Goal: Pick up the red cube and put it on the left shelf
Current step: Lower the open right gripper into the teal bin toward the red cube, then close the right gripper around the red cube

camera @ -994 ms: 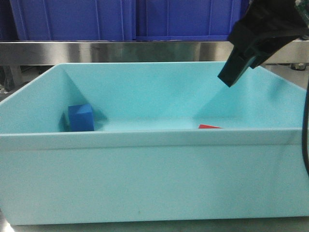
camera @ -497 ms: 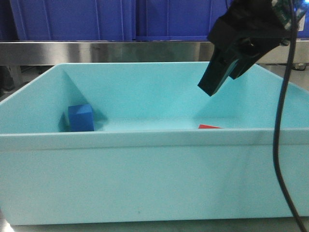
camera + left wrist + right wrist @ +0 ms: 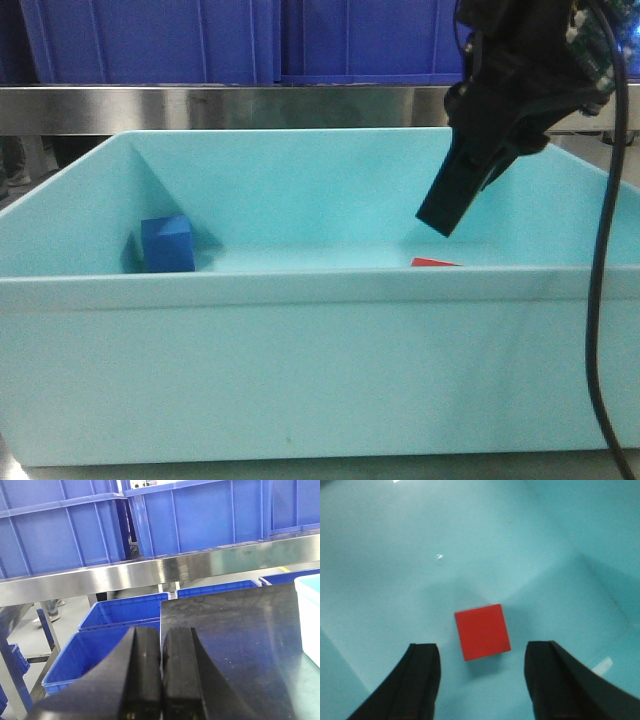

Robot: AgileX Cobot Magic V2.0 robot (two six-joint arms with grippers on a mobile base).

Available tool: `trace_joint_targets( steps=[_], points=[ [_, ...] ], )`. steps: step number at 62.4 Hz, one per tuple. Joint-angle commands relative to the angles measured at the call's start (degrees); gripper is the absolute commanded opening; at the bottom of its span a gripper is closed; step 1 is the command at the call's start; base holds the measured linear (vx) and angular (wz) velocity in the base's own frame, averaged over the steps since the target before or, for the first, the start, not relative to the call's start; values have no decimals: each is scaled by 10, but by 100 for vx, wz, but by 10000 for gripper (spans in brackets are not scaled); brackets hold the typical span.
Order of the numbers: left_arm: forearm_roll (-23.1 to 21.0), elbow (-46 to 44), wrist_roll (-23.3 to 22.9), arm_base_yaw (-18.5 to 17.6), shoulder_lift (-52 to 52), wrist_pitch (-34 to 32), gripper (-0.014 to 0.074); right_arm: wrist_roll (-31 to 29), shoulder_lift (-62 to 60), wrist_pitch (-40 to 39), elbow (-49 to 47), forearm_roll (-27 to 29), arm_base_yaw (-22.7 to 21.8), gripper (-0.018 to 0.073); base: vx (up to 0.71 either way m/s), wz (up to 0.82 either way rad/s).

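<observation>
The red cube (image 3: 482,631) lies flat on the floor of the light-blue bin (image 3: 300,350), on its right side. From the front only a sliver of the red cube (image 3: 433,262) shows over the bin's front wall. My right gripper (image 3: 481,649) hangs open just above the cube, one finger on each side, touching nothing. In the front view the right gripper (image 3: 440,220) points down into the bin. My left gripper (image 3: 161,630) is shut and empty, off to the side over a dark tabletop (image 3: 240,645). A steel shelf (image 3: 200,105) runs behind the bin.
A blue cube (image 3: 167,243) sits in the bin's left rear corner. Blue crates (image 3: 150,40) stand on the steel shelf. In the left wrist view more blue crates (image 3: 120,615) sit low on the floor, and a white container (image 3: 310,615) is at the right edge.
My right gripper has swung left from the upper right and then come down into the bin toward the red cube. Both cubes stayed where they were.
</observation>
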Motion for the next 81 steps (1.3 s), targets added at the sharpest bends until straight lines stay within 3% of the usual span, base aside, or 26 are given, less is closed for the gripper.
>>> trace_joint_targets(
  steps=[1, 22, 57, 81],
  points=[
    [-3, 13, 0, -1, -1, -52, 106, -24, -18, -5, -21, 6, 2, 471, 0, 0],
    [-3, 13, 0, -1, -1, -52, 106, -63, -18, 33, -23, 6, 2, 596, 0, 0],
    [-3, 13, 0, -1, -1, -52, 106, -69, 24, -3, -30, 5, 2, 596, 0, 0],
    [-3, 13, 0, -1, -1, -52, 106, -69, 85, -10, -64, -35, 2, 596, 0, 0]
  ],
)
